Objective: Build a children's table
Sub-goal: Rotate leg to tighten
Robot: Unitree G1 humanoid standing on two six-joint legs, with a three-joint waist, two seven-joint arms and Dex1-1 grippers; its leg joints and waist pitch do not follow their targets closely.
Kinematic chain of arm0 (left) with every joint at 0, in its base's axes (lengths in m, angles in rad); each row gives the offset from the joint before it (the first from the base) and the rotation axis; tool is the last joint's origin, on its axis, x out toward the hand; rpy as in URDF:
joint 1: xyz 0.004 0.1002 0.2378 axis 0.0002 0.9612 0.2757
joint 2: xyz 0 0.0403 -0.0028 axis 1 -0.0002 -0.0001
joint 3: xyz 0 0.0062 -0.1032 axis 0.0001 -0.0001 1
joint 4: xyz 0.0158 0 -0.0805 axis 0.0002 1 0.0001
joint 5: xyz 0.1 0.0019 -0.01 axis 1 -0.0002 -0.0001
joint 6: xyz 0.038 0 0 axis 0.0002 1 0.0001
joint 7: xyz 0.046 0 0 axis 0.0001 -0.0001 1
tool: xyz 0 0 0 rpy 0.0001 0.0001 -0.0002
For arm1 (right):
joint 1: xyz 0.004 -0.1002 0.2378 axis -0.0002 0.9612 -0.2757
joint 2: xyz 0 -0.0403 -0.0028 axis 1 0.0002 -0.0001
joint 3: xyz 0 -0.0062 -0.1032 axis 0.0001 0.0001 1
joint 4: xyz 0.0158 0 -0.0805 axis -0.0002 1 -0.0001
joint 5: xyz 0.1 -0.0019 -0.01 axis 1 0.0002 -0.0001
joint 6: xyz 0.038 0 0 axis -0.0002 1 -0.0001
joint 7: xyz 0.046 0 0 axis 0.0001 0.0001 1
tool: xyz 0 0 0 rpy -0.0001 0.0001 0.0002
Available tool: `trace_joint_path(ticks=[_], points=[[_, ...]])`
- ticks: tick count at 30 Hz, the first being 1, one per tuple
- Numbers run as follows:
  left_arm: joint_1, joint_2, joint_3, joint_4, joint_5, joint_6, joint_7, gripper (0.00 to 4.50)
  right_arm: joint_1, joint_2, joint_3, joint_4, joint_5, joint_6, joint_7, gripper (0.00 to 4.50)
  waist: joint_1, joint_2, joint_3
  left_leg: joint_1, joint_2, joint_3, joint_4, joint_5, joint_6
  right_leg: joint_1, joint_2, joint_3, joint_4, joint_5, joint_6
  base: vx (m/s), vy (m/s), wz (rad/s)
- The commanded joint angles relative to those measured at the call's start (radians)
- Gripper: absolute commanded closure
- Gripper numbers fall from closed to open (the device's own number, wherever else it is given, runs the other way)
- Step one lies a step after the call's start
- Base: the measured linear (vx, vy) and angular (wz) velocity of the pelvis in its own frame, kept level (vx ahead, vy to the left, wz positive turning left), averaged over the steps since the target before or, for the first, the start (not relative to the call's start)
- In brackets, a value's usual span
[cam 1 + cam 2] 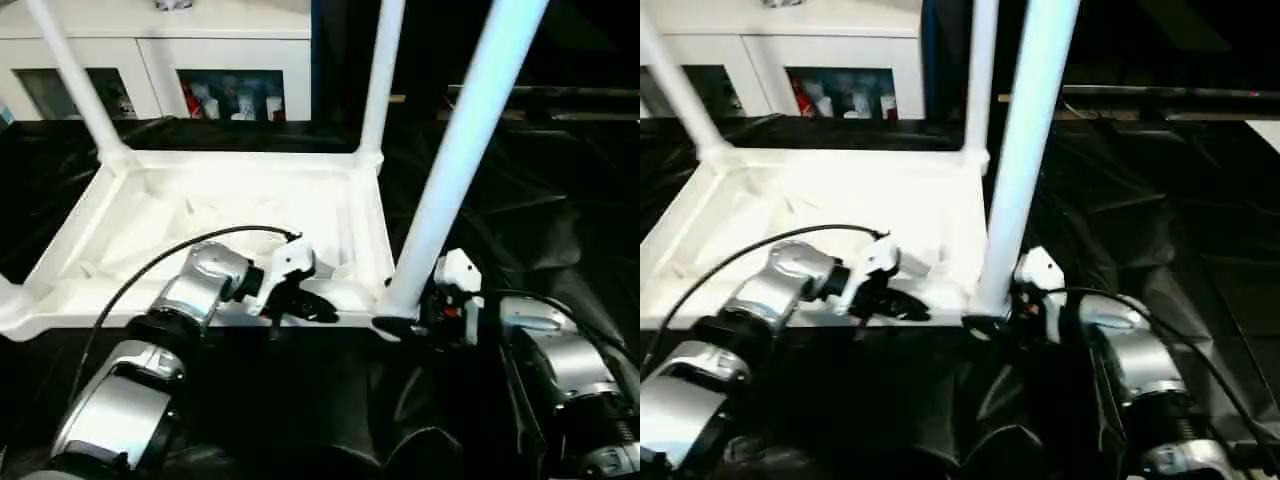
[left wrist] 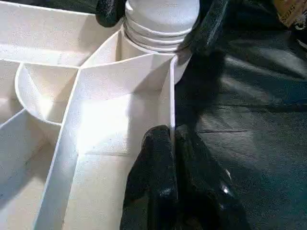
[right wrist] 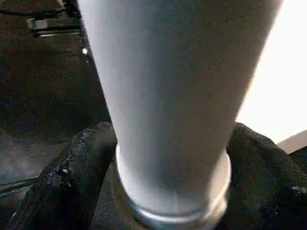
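Note:
The white tabletop [image 1: 230,200] lies upside down on a black sheet, ribs facing up. Legs stand in its far left corner [image 1: 75,75] and far right corner [image 1: 380,75]. A third leg [image 1: 460,150] rises, slightly tilted, from the near right corner socket. My right gripper [image 1: 405,322] is shut around this leg's base; its black fingers [image 3: 72,177] flank the tube [image 3: 172,96]. My left gripper [image 1: 300,300] is shut on the tabletop's near rim, a little left of that corner. In the left wrist view, its fingers [image 2: 153,182] straddle the thin rim wall [image 2: 170,96], with the leg's threaded end [image 2: 160,24] beyond.
A black sheet [image 1: 520,200] covers the work surface around the tabletop. A white cabinet [image 1: 160,60] with glass doors stands behind it. A black cable [image 1: 150,265] arcs over my left forearm.

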Motion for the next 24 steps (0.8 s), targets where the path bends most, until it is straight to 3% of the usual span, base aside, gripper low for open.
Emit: trace_joint_path(ticks=[1,11,13,16,20,21,24], points=[[-0.007,0.007,0.004,-0.033,-0.023,-0.005,-0.029,4.50,0.005,-0.011,0.003,0.009,0.002,0.011,-0.001,1.09,0.000,-0.009,-0.063,0.028,0.119,-0.060,-0.079,-0.196,0.043,0.033,-0.116,0.062,-0.071,-0.140,-0.266,0.000,0.000,0.00],[-0.001,-0.012,0.007,-0.042,-0.030,-0.001,-0.004,4.50,0.028,0.016,0.012,-0.009,0.002,0.019,-0.017,1.73,0.002,-0.011,-0.064,0.027,0.117,-0.059,-0.075,-0.177,0.049,0.034,-0.117,0.062,-0.071,-0.132,-0.263,0.000,0.000,0.00],[-0.008,-0.043,0.016,-0.015,-0.010,-0.007,0.103,4.50,0.022,0.058,-0.005,0.050,-0.045,-0.009,-0.162,1.76,0.000,-0.010,-0.064,0.028,0.117,-0.061,-0.076,-0.180,0.040,0.031,-0.119,0.062,-0.073,-0.140,-0.264,0.000,0.000,0.00],[-0.022,-0.073,0.023,0.021,0.012,-0.009,0.209,4.50,0.010,0.094,-0.023,0.099,-0.079,-0.019,-0.287,1.78,-0.014,-0.011,-0.058,0.031,0.114,-0.064,-0.081,-0.235,0.008,0.029,-0.118,0.064,-0.085,-0.230,-0.249,0.000,0.000,0.00],[-0.062,-0.172,0.045,0.092,0.020,0.006,0.391,4.50,-0.026,0.195,-0.065,0.177,-0.097,0.036,-0.524,1.79,-0.023,-0.014,-0.057,0.038,0.111,-0.068,-0.083,-0.271,-0.020,0.025,-0.118,0.066,-0.092,-0.292,-0.232,0.000,0.000,0.00],[-0.073,-0.195,0.048,0.106,0.021,0.012,0.425,4.50,-0.038,0.219,-0.073,0.194,-0.102,0.041,-0.578,1.80,-0.024,-0.008,-0.057,0.038,0.111,-0.069,-0.084,-0.277,-0.021,0.024,-0.120,0.068,-0.095,-0.298,-0.227,0.000,0.000,0.00],[-0.100,-0.254,0.051,0.136,0.020,0.030,0.504,4.50,-0.063,0.277,-0.072,0.226,-0.118,0.044,-0.670,1.80,-0.023,-0.010,-0.057,0.040,0.110,-0.068,-0.083,-0.275,-0.022,0.024,-0.120,0.069,-0.098,-0.295,-0.217,0.000,0.000,0.00]])
